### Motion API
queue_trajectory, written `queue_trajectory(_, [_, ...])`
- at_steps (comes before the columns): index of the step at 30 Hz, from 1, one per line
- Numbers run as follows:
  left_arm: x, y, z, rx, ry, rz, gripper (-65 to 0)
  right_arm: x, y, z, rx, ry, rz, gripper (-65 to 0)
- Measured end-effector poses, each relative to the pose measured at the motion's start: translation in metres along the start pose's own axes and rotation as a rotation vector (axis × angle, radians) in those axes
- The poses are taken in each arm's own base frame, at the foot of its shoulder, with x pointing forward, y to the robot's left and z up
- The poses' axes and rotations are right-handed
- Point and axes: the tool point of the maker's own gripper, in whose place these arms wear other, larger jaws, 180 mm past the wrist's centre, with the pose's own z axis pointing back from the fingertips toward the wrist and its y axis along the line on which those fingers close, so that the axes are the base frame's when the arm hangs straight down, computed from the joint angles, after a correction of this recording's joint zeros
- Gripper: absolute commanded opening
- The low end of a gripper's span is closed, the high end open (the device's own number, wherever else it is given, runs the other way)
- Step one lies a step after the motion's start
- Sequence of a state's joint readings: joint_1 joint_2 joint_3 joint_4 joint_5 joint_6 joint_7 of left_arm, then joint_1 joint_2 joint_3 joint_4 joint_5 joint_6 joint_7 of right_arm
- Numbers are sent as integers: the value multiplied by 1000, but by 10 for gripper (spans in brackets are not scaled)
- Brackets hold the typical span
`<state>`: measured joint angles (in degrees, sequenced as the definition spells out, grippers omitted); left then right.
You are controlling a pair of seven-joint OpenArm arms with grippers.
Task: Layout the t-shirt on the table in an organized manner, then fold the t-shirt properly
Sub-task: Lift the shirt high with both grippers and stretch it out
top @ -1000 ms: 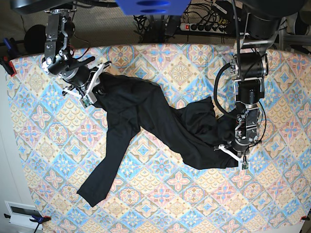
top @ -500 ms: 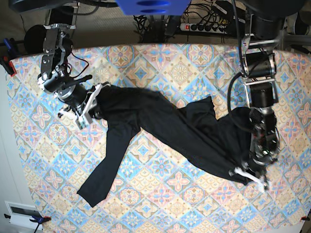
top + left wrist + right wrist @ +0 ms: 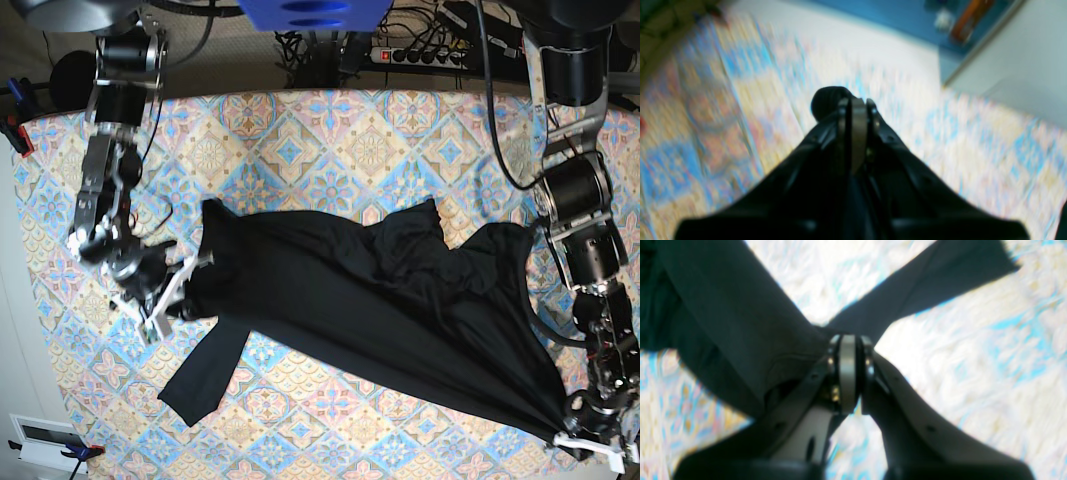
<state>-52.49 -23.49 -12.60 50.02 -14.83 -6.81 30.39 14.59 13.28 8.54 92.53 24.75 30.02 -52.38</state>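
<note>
The black t-shirt [image 3: 380, 300] lies stretched in a slant across the patterned table [image 3: 300, 130], from the middle left to the front right. At the shirt's left edge, my right gripper [image 3: 187, 298] is shut on the fabric. The right wrist view shows that gripper [image 3: 847, 340] pinching black cloth [image 3: 723, 323], with a sleeve [image 3: 923, 290] fanning away. My left gripper [image 3: 572, 432] is shut on the shirt's far corner near the table's front right edge. In the blurred left wrist view its jaws [image 3: 853, 110] are closed with a dark bit of cloth [image 3: 826, 100] at the tips. One long sleeve [image 3: 205, 370] trails toward the front left.
A power strip and cables [image 3: 420, 55] lie behind the table's back edge. A clamp [image 3: 15, 130] sits at the left edge, and a white box [image 3: 45, 440] is on the floor at the front left. The left gripper is close to the table's front right corner.
Both grippers have moved toward the table's front, the left one far toward the front right corner. The shirt between them is pulled out wider and flatter.
</note>
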Motion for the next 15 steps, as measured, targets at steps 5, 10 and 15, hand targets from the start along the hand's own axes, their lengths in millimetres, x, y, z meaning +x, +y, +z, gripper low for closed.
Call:
queue_trajectory(5, [53,-8,1,-15,-78,16,-650,45,-27,-20,-8,-81,-43,-650])
queue_trajectory(10, [85,-12,-2,-23,-93,57,-650,89,-53,-34,-17,-113,-71,-650])
queue_trajectory(15, [133,-20,7,-42,-180,72,-650,175,-72,-25,-25,-266,-69,-650])
